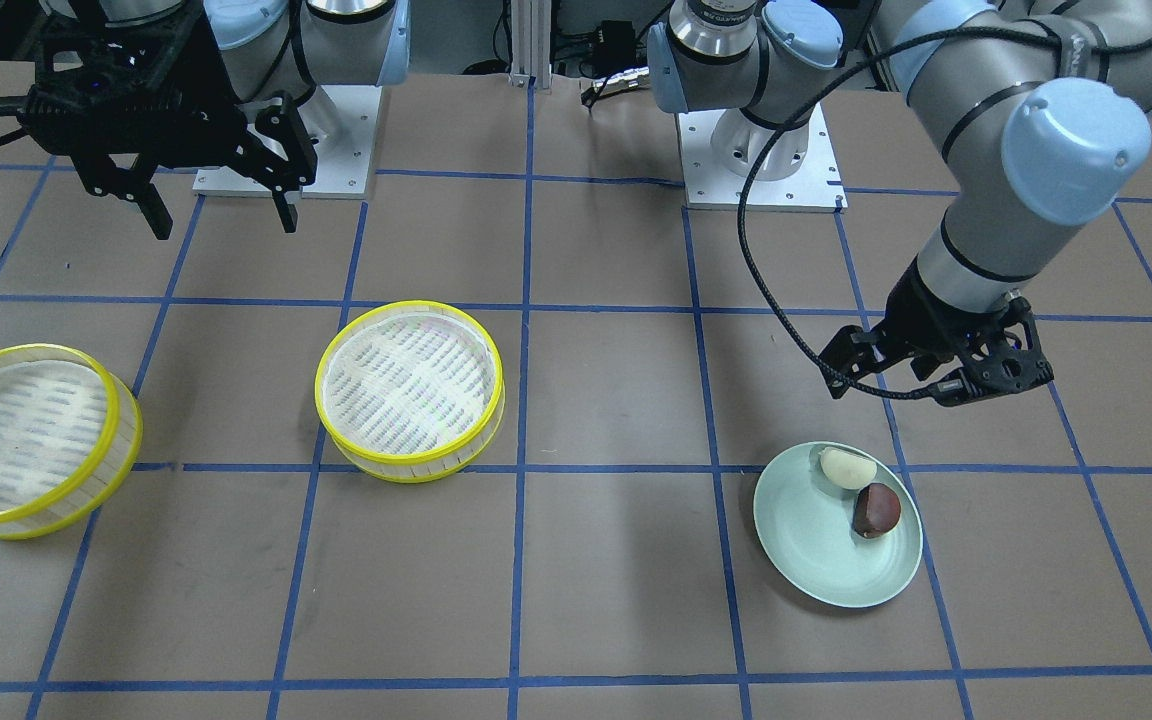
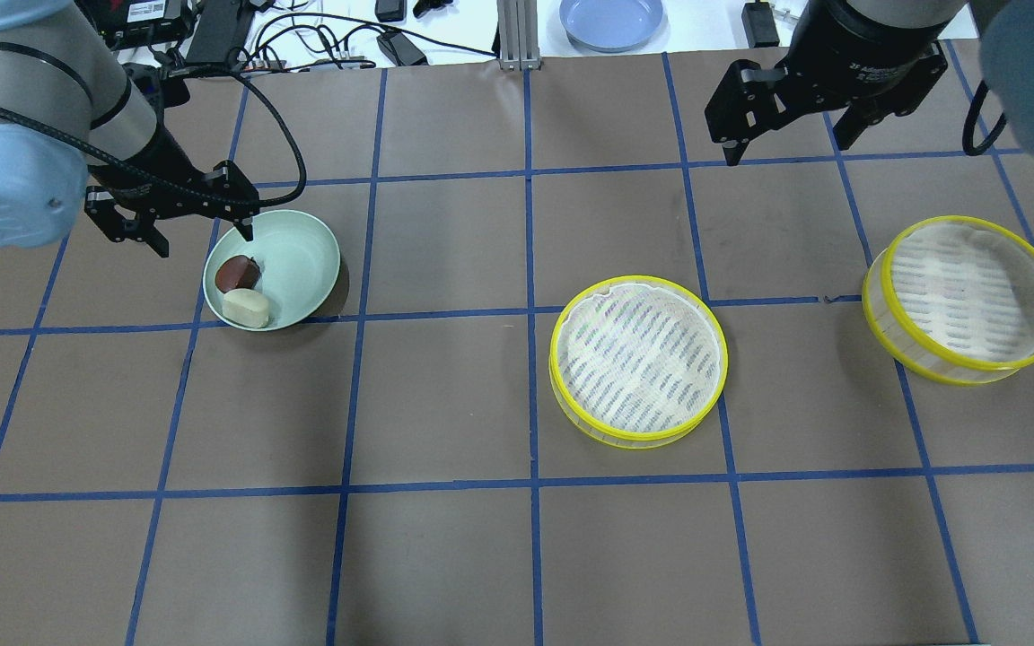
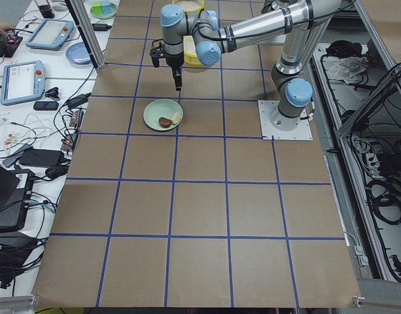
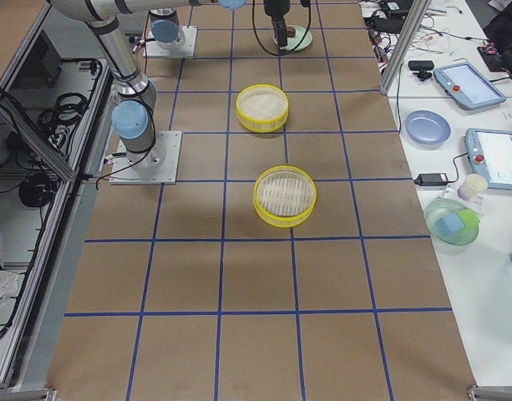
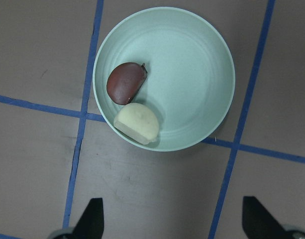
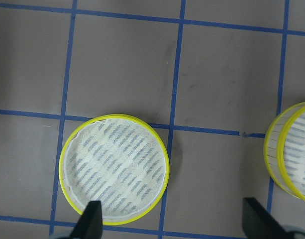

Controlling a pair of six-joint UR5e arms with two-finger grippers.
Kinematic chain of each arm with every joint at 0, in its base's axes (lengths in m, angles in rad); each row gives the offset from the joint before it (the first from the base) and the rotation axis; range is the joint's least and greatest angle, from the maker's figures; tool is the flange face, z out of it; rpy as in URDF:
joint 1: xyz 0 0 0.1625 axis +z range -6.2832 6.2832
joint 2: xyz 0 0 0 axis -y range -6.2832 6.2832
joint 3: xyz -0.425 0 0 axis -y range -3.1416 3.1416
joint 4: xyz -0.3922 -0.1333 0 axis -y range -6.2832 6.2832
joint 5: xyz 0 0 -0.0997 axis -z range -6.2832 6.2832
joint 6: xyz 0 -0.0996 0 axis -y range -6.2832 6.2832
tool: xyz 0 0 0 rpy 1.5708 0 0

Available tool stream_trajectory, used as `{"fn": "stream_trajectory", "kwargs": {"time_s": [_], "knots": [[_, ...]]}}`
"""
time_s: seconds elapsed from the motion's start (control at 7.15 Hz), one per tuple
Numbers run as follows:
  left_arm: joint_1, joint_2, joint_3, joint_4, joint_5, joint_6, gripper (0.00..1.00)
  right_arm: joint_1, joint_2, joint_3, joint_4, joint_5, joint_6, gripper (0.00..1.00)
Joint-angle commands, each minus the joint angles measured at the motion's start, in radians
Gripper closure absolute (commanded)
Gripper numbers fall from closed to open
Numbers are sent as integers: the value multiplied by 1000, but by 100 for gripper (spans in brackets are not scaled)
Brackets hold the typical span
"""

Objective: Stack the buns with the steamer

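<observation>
Across the front-facing view we count two buns, two steamers and one plate. Both buns lie in the pale green plate (image 1: 806, 560): the cream bun (image 1: 846, 467) sits against its rim, and the dark reddish-brown bun (image 1: 876, 510) touches it, further into the plate. The near steamer (image 1: 414, 462) stands on the worktop (image 1: 616, 580) well apart from the plate, and the far steamer (image 1: 46, 520) stands beyond it. Each is yellow-rimmed and shows a white striped lining. The right gripper (image 1: 226, 228) hangs well apart from the plate, fingers spread wide, holding nothing.

From overhead we count the same things. The left gripper (image 2: 205, 242) hovers at the plate's edge with its fingers wide apart. One fingertip is over the rim, and it grips nothing.

From the left end we see the plate with both buns in it and the left gripper near it.

From the right end we see the two steamers in a row, with the plate beyond them.

The left wrist view looks down on the plate and its two touching buns, with two dark fingertips set wide apart below.

The right wrist view shows the near steamer whole and the far steamer cut off at the edge. Its fingertips are wide too.
</observation>
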State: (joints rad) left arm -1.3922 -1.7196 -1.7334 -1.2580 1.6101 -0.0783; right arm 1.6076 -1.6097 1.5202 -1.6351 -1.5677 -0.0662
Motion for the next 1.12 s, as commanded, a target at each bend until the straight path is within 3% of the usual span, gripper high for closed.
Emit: {"fn": "stream_trajectory", "kwargs": {"time_s": [0.0, 0.28, 0.7, 0.84, 0.98], "knots": [[16, -101, -14, 37, 4, -112, 3, -14, 11, 6, 12, -6, -7, 0], [38, -191, -12, 48, 2, -173, 4, -224, 66, 27, 44, 9, -108, 0], [41, -285, 11, 55, 8, -186, 4, -314, 94, 35, 32, -9, -321, 0], [41, -304, 14, 83, 8, -186, 7, -314, 94, 34, 31, -8, -314, 0], [42, -316, 20, 83, 22, -184, 21, -311, 88, 35, 46, -2, -288, 0]]}}
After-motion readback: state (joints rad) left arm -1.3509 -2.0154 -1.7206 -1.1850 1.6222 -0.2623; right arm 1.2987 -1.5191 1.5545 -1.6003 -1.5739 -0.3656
